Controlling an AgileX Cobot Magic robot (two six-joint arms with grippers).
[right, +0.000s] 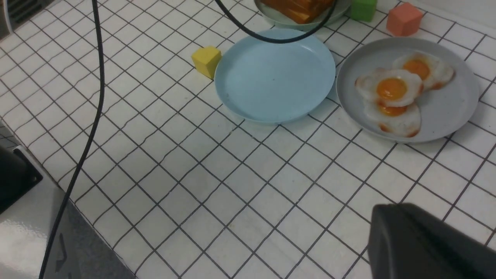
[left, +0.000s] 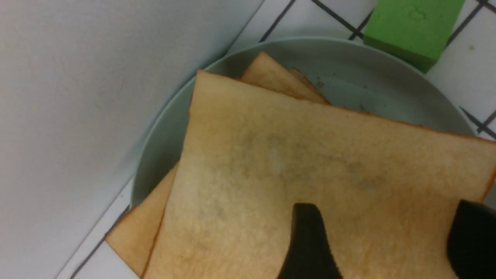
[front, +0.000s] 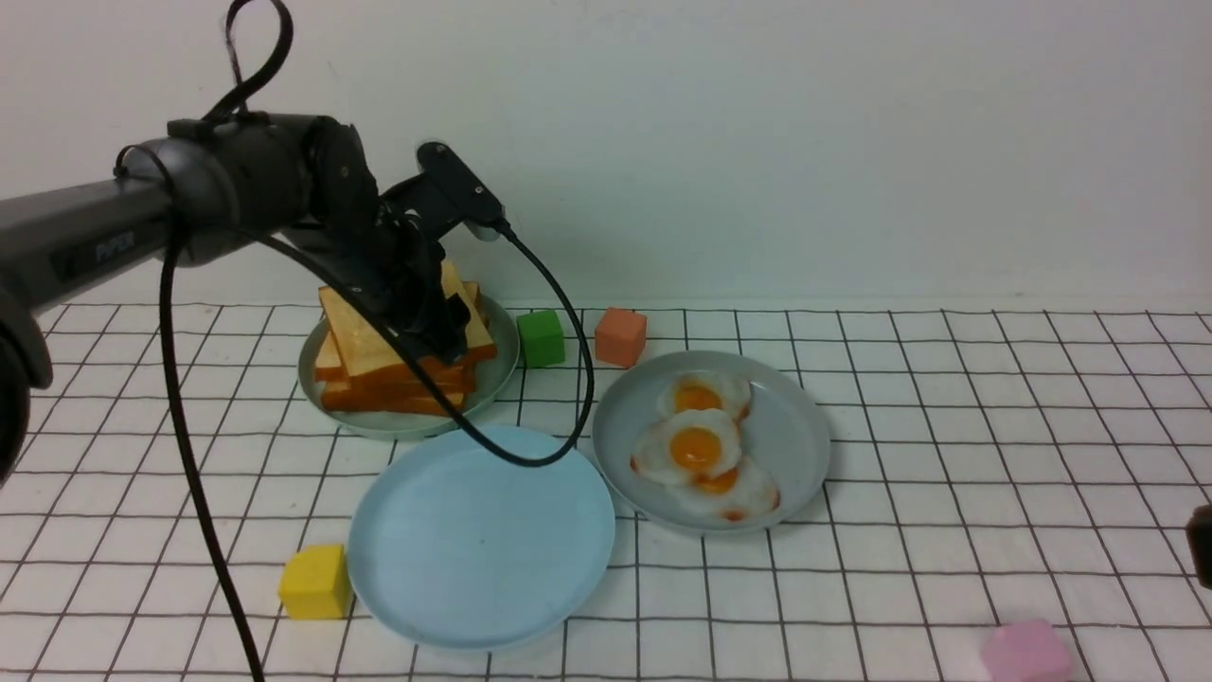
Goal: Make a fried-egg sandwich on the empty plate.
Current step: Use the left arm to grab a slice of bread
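Note:
The empty plate (front: 478, 545) (right: 275, 77), pale sky-blue, lies near the front with nothing on it. Behind it on the left, a pile of plain toast slices (front: 379, 365) (left: 271, 174) fills a grey-green plate (front: 407, 426) (left: 348, 73). My left gripper (front: 440, 332) (left: 387, 209) hovers right over the top slice, open, with the bread showing between its black fingers (left: 306, 232). Three fried eggs (front: 699, 445) (right: 391, 91) overlap on a grey-blue plate (front: 800, 445) (right: 453, 112). My right gripper (front: 1201, 542) (right: 381, 217) stays shut at the far right, holding nothing. No fried-egg sandwich is in view.
A green cube (front: 541, 337) and an orange cube (front: 620, 335) sit between the two back plates. A yellow cube (front: 315, 581) touches the empty plate's left rim. A pink block (front: 1025, 652) lies front right. The left arm's cable (front: 530, 459) hangs over the empty plate's far edge.

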